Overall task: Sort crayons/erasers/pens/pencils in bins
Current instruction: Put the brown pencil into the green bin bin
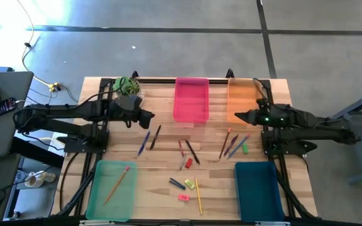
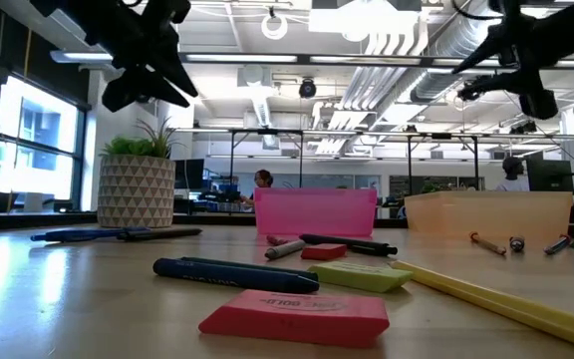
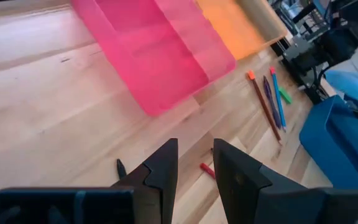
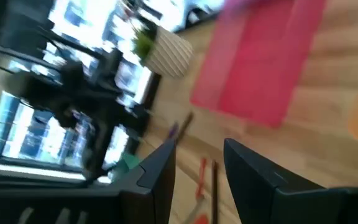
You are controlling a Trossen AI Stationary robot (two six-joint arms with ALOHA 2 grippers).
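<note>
Nearest the front edge of the wooden tabletop (image 1: 162, 201) sit the light green bin (image 1: 112, 188), on the left with one wood-coloured pencil (image 1: 117, 184) already lying slantwise in it, and the dark teal bin (image 1: 258, 191) on the right, which shows nothing inside. Between them lie a yellow pencil (image 1: 198, 194), a pink eraser (image 1: 183, 197), a yellow eraser (image 1: 189, 184) and a dark crayon (image 1: 176, 183).

Farther in, at mid-table, a red crayon (image 1: 188, 162) and thin dark pens (image 1: 192, 152) lie loose. To the left are a blue pen (image 1: 143, 144) and a black one (image 1: 155, 137); to the right, a fan of pens and pencils (image 1: 233, 144) with a green eraser (image 1: 245, 149) beside it.

All of this is light and rigid. The sticks are smooth and round, likely to roll or pivot, so a pinch across the middle seems safest. The erasers are soft, grippy blocks, best taken across their short sides.

Above the far half hang both arms: the left claw (image 1: 148, 117) near the potted plant (image 1: 126, 86), the right claw (image 1: 239, 117) over the orange bin (image 1: 244, 100). Each has its fingers spread a little with nothing between them. The pink bin (image 1: 191, 99) stands at the far edge, translucent and thin-walled.
</note>
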